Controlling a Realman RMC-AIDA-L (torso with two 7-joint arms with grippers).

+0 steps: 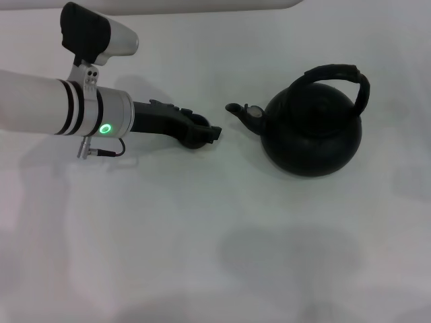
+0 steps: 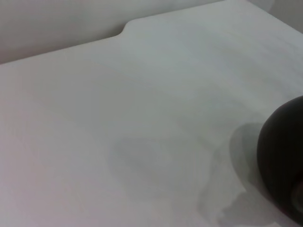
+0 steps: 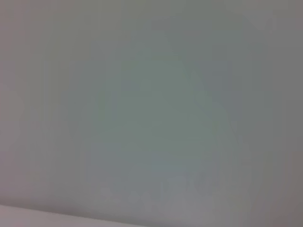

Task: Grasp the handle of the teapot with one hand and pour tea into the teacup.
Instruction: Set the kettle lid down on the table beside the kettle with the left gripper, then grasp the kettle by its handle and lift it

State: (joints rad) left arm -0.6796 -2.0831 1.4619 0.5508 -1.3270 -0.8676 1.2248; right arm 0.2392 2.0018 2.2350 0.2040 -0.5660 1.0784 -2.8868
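Black teapot [image 1: 311,134] x1, one handle [image 1: 335,72]; left end effector [image 1: 202,133] near spout, grip can't tell.

Head camera: looks forward and down from above at a middling distance, taking in the white counter [image 1: 202,256], the left arm [image 1: 60,108] entering from 9 o'clock, and the teapot [image 1: 313,134] toward 2 o'clock.
Left wrist camera: rides low and near the counter [image 2: 118,118], facing along its surface to the far edge, where the rim has a curved step; a dark round body [image 2: 284,161] fills the 4 o'clock edge.
Right wrist camera: faces a plain pale surface; distance and direction cannot be told.
Shared ground: head and left wrist views both show the counter top, and the dark body is probably the teapot.
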